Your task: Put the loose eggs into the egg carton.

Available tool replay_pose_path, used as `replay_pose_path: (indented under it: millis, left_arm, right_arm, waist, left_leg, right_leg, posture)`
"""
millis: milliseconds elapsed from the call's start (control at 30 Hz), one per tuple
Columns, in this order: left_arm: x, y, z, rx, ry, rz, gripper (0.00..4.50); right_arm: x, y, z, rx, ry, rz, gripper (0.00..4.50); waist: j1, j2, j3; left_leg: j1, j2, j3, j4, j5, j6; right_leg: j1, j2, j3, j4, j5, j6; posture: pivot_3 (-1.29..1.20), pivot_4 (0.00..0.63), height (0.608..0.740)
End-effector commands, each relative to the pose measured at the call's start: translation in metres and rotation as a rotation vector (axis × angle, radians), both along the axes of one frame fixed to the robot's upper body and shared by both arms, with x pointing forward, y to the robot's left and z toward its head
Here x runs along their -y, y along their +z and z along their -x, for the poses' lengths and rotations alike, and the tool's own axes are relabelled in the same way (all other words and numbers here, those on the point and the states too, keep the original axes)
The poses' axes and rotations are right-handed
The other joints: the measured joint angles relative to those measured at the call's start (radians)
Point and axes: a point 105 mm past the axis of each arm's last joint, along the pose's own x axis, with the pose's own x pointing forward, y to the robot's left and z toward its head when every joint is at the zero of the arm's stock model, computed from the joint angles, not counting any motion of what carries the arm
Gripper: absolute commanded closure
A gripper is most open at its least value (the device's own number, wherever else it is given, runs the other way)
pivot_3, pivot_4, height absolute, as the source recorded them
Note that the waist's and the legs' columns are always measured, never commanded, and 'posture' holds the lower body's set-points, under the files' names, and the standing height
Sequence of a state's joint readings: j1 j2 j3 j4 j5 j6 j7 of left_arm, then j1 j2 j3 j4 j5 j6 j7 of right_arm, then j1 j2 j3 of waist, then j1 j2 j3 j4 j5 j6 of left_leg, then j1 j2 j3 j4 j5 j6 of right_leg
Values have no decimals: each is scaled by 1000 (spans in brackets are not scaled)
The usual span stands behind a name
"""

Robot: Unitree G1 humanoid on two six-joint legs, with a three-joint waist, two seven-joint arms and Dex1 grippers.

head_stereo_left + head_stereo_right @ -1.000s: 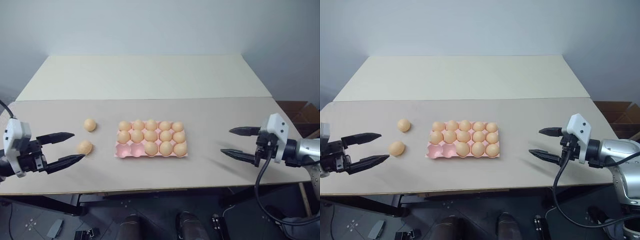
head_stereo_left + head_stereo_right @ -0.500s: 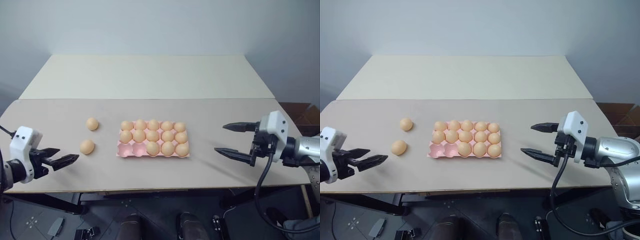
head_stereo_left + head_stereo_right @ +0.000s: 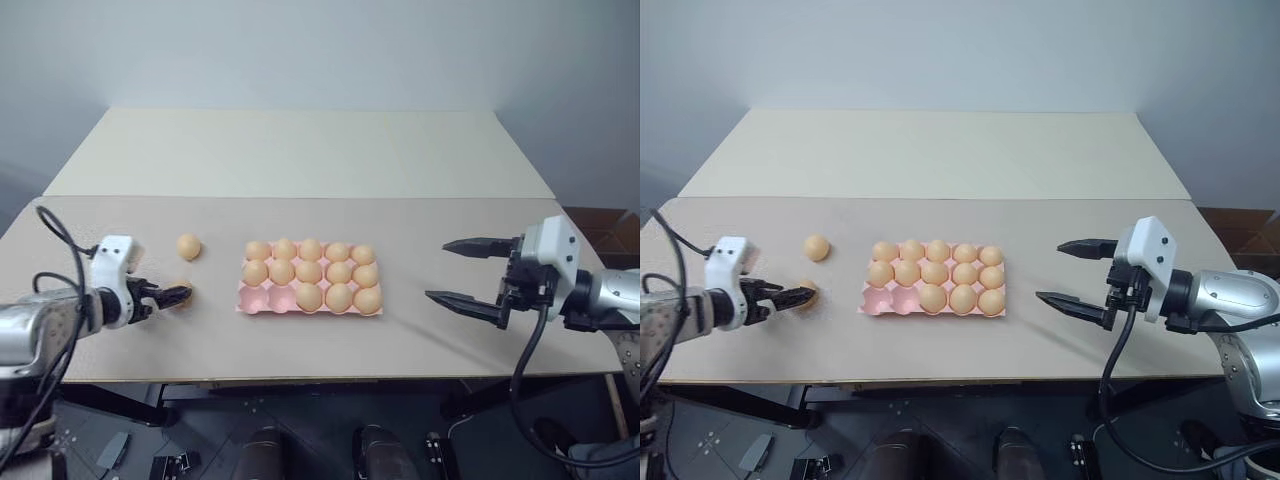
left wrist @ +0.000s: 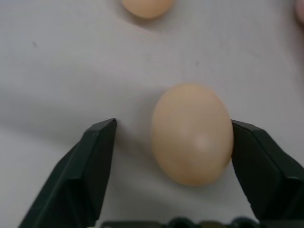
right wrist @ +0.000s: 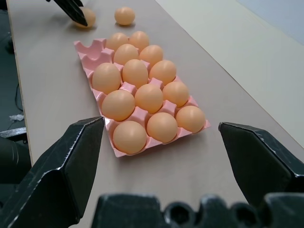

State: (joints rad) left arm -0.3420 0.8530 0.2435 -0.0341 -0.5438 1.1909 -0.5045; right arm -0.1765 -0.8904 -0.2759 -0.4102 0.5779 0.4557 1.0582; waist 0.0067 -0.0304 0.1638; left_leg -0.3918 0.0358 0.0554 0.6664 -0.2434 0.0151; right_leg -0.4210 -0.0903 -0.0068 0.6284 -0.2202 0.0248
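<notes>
Where left gripper [image 4: 173, 142] straddles it, egg [image 4: 192, 134] seemingly lengthwise between fingers

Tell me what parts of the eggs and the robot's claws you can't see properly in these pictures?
- Near loose egg: in the head views the left gripper covers most of it.
- Left wrist view: one finger touches the egg, the other stands clear; grip not settled.
- Far loose egg: cut off by the picture's edge.
- Egg carton: the empty cups' bottoms are too small to make out.

You can tell that only one finger touches the near egg [image 4: 192, 134]. The far egg [image 4: 146, 7] is cut off by the edge.
</notes>
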Motion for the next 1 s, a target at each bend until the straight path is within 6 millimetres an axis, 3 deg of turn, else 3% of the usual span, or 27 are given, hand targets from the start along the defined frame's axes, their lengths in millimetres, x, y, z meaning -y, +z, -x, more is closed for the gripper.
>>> replay_pose_path:
  millis: [33, 100, 167, 400, 533, 733, 967, 1000]
  left_arm:
    - [3, 7, -5, 19, -10, -11, 1862]
    - [4, 9, -7, 28, -19, -11, 2585]
    - [5, 13, -9, 54, -32, -33, 2822]
    - [26, 41, -2, 256, -290, -137, 2831]
    - [70, 58, 13, 382, -627, -79, 2831]
    - [125, 47, 10, 422, -854, 48, 2831]
    - [150, 25, 4, 391, -924, 61, 2831]
    - [149, 22, 2, 379, -926, 32, 2482]
  right_arm:
    - [-5, 12, 5, 51, 12, -17, 0]
    - [-5, 12, 5, 56, 3, -24, 0]
    - [-5, 11, 5, 58, -3, -25, 0]
    - [-5, 11, 7, 68, -15, -25, 0]
    - [-9, 11, 9, 73, -9, -27, 0]
    - [-16, 11, 6, 88, -12, -40, 0]
    - [-22, 13, 7, 102, -27, -65, 0]
    - [-22, 13, 7, 102, -31, -65, 0]
  waist:
    - [0, 0, 0]
    - [1, 0, 0]
    - [2, 0, 0]
    - [3, 0, 0]
    - [5, 0, 0]
    - [10, 0, 0]
    - [-2, 0, 0]
    - [-2, 0, 0]
  left_leg:
    - [0, 0, 0, 0, 0, 0]
    - [0, 0, 0, 0, 0, 0]
    - [0, 0, 0, 0, 0, 0]
    - [-1, 0, 0, 0, 0, 0]
    - [0, 0, 1, 0, 0, 0]
    - [-1, -1, 1, 1, 0, 0]
    - [-2, -1, 0, 2, 0, 0]
    - [-2, -1, 0, 2, 0, 0]
  right_leg:
    - [0, 0, 0, 0, 0, 0]
    - [0, 0, 0, 0, 0, 0]
    - [0, 0, 0, 0, 0, 0]
    - [-1, -1, 0, -1, 0, 0]
    - [0, -1, 0, 0, 0, -1]
    - [1, -1, 0, -1, 0, 0]
    - [0, 0, 1, -1, 1, 1]
    - [0, 0, 1, -1, 1, 1]
  posture:
    - [0, 150, 740]
    - [0, 150, 740]
    - [0, 150, 740]
    - [0, 150, 740]
    - [0, 150, 740]
    - [0, 150, 740]
    - [0, 150, 740]
    - [0, 150, 740]
